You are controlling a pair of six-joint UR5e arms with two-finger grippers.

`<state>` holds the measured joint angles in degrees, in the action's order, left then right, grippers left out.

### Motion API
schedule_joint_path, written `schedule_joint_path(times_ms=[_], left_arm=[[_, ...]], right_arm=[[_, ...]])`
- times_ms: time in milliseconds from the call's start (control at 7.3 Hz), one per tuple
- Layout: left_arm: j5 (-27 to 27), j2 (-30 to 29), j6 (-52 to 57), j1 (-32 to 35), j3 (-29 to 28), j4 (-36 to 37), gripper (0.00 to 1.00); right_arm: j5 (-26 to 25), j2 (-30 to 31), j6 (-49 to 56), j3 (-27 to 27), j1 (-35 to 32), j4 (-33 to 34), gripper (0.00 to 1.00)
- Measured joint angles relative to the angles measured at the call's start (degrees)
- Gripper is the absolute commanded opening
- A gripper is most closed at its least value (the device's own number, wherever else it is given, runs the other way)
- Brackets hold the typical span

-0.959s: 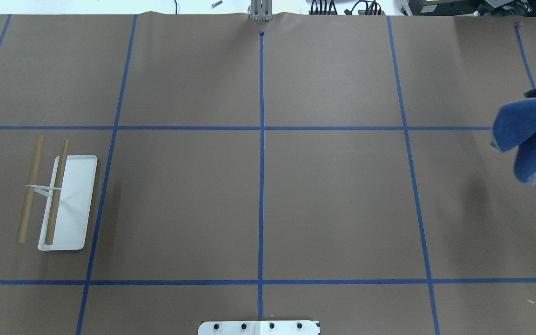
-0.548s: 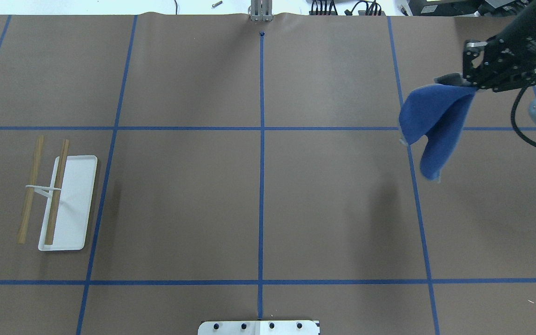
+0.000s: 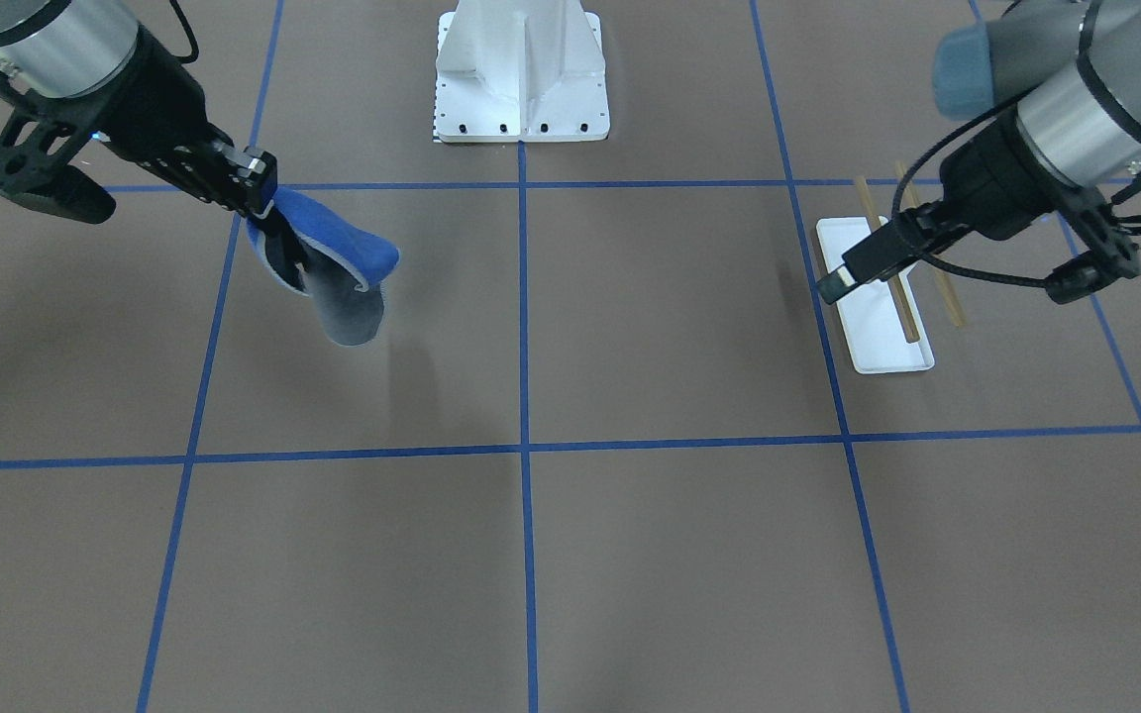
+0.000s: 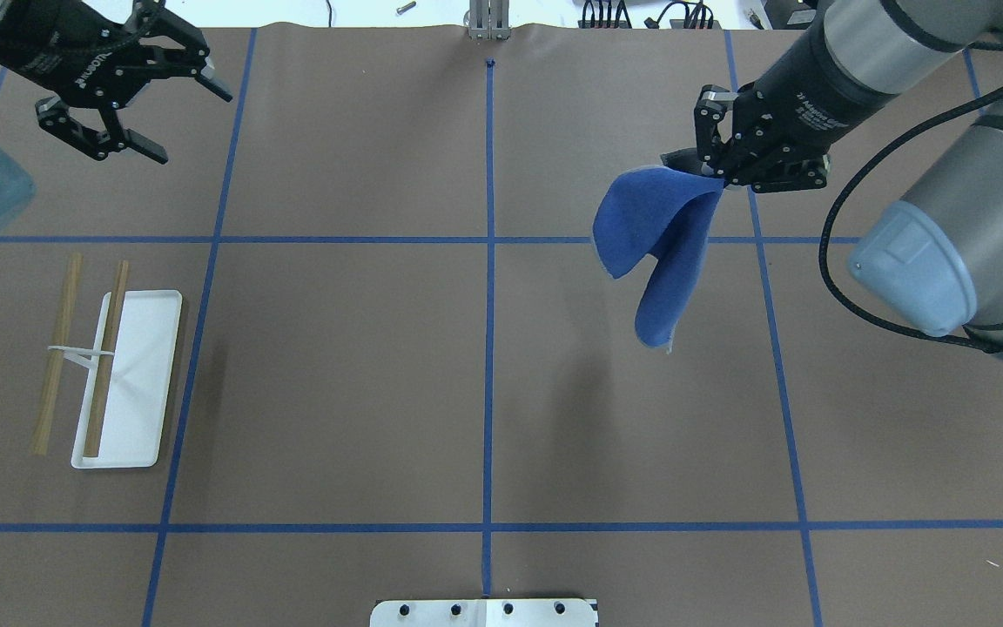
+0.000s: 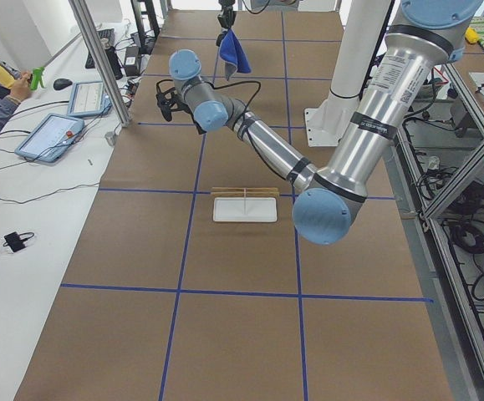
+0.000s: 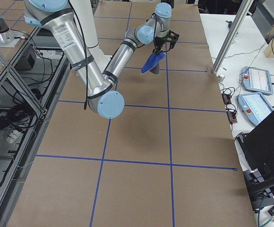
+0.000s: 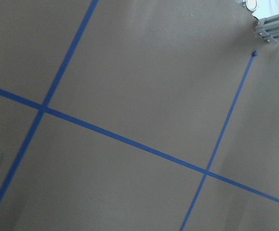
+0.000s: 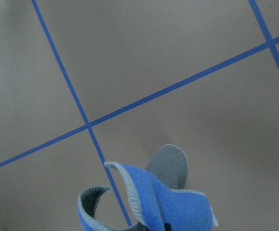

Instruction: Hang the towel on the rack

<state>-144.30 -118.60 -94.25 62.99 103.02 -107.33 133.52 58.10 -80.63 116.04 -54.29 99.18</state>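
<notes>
The brown worktop [image 4: 336,392], gridded with blue tape [image 4: 489,348], carries the rack [image 4: 140,374] and a white pedestal [image 3: 521,69], well apart.

The overhead view looks forward and steeply down on the desk [image 4: 336,392] from behind the robot, with its pedestal [image 4: 484,612] at 6 o'clock. The front-facing view looks back from across, with the pedestal at 12 o'clock. Both share the rack [image 4: 140,383] and towel [image 4: 649,235]. Two side views look along the desk from its ends, farther off. The wrist cameras look down from close: the left on blue tape lines [image 7: 129,142], the right on the towel's folds.
</notes>
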Motion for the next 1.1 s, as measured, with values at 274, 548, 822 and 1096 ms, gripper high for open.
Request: schedule_joint_path(times_ms=[274, 548, 822, 1096], left_arm=[[0.34, -2.58, -19.28, -2.42, -0.64, -5.29, 0.98], [5.31, -5.08, -37.08, -6.63, -1.06, -9.73, 0.98], [8.77, -6.74, -44.53, -10.00, -0.41, -10.55, 0.98], [9.38, -7.53, -46.09, -12.37, 0.17, -10.41, 0.98]], right_arm=[[-3.70, -2.67, -2.19, -0.01, 3.12, -2.61, 0.00], [-10.22, -5.60, -2.01, -0.09, 6.72, -3.96, 0.00], [-15.36, -6.81, -1.83, -0.79, 9.30, -8.31, 0.00], [-20.73, -7.86, -1.34, -1.63, 12.06, -11.71, 0.00]])
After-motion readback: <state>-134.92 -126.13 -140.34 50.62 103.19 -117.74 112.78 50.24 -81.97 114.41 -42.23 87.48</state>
